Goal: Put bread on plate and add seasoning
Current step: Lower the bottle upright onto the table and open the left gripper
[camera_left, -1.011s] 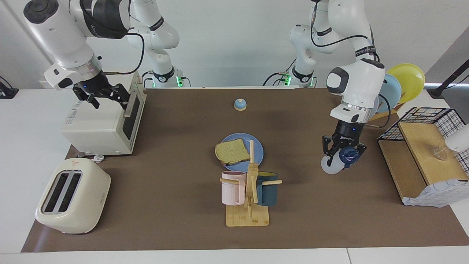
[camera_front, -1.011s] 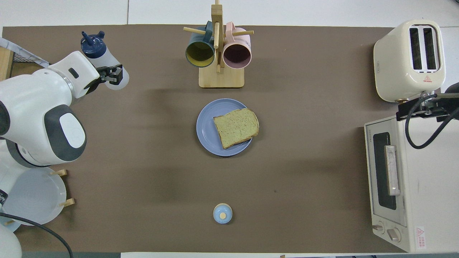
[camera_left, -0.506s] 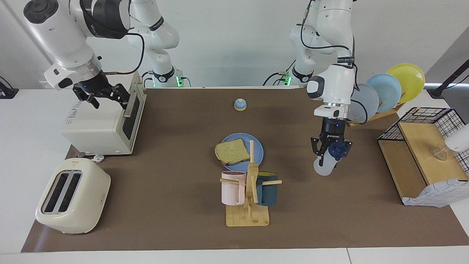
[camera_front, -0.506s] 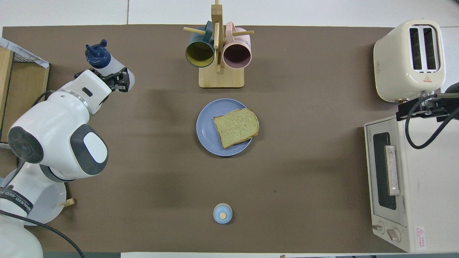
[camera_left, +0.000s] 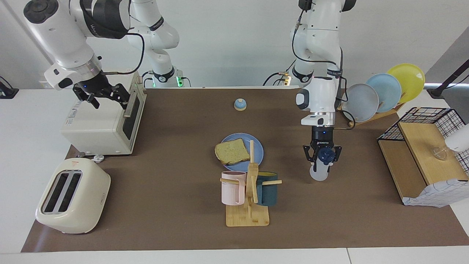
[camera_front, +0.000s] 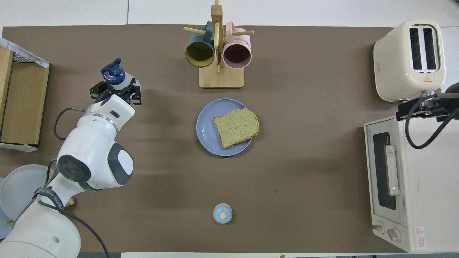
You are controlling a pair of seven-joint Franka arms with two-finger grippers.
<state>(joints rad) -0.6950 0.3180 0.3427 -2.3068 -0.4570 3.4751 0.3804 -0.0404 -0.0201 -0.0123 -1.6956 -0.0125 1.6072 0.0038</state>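
My right gripper (camera_left: 103, 94) waits over the toaster oven (camera_left: 100, 124), fingers apart and holding nothing. On the tabletop (camera_left: 176, 190), the bread (camera_left: 231, 151) already lies on the blue plate (camera_left: 258, 152), just nearer to me than the mug rack (camera_left: 247, 205), so that part looks done. My left gripper (camera_left: 322, 157) has its fingers clamped on the seasoning bottle (camera_left: 319, 172), held in the air over bare tabletop toward my left arm's end, well apart from the plate. What is left, I judge: lower the bottle to the tabletop and let go of it.
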